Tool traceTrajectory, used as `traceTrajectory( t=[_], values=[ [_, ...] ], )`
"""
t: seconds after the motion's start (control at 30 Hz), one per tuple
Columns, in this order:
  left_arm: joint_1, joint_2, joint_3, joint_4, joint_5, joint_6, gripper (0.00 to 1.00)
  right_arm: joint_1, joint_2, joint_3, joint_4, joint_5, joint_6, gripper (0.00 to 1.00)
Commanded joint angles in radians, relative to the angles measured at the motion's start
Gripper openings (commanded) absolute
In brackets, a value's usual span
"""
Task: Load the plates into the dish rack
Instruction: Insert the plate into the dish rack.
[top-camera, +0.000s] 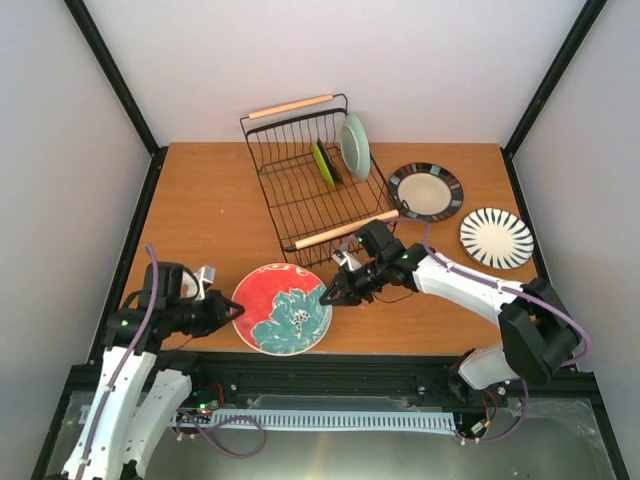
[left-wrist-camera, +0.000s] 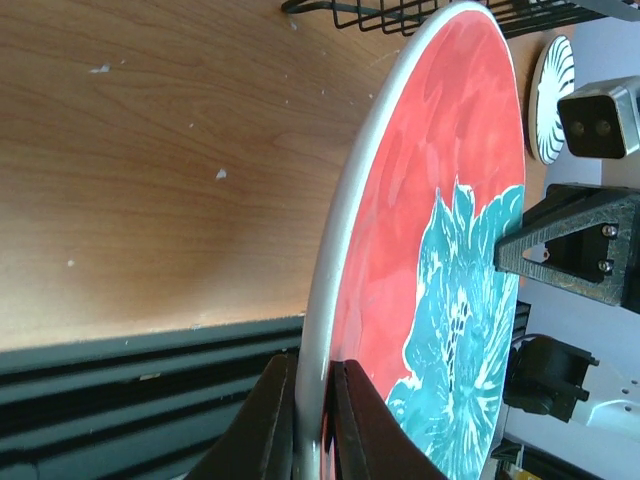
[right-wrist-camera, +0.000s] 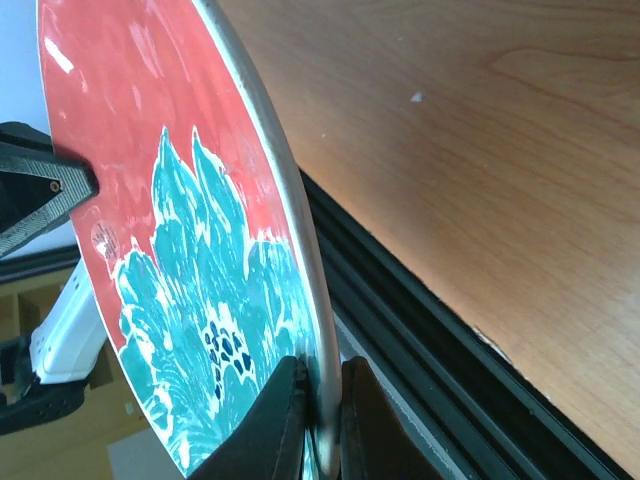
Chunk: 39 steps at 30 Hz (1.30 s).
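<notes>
The red plate with the teal flower (top-camera: 282, 308) is held above the table's front edge by both grippers. My left gripper (top-camera: 236, 311) is shut on its left rim (left-wrist-camera: 318, 400). My right gripper (top-camera: 326, 296) is shut on its right rim (right-wrist-camera: 325, 400). The black wire dish rack (top-camera: 318, 180) with wooden handles stands at the back centre. It holds the lime green plate (top-camera: 323, 163) and the mint green plate (top-camera: 355, 146) upright. The black-rimmed cream plate (top-camera: 426, 191) and the striped white plate (top-camera: 497, 237) lie flat to the right. The dark red floral plate is not in view.
The rack's near wooden handle (top-camera: 345, 229) lies just behind my right gripper. A black frame rail (top-camera: 330, 362) runs along the table's near edge under the held plate. Black posts stand at the table's back corners.
</notes>
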Motion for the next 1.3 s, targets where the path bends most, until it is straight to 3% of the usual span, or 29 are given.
traceTrajectory(
  t=[0.0,0.3,0.63,0.97,1.27],
  values=[
    [-0.030,-0.052,0.119,-0.104,0.165,0.087,0.01,0.096,0.004,0.103,0.061,-0.081,-0.079,0.03],
    [-0.030,-0.128,0.199,-0.152,0.199,0.054,0.01,0.169,0.005,0.216,-0.070,-0.033,-0.110,0.06],
    [-0.030,-0.067,0.304,-0.015,0.254,-0.017,0.01,0.175,-0.033,0.386,-0.229,0.051,-0.138,0.11],
    [-0.030,0.121,0.484,0.209,0.295,-0.118,0.01,0.160,0.056,0.709,-0.408,0.115,-0.244,0.11],
    [-0.030,0.405,0.639,0.400,0.252,-0.127,0.01,-0.030,0.212,0.905,-0.445,0.093,-0.371,0.21]
  ],
)
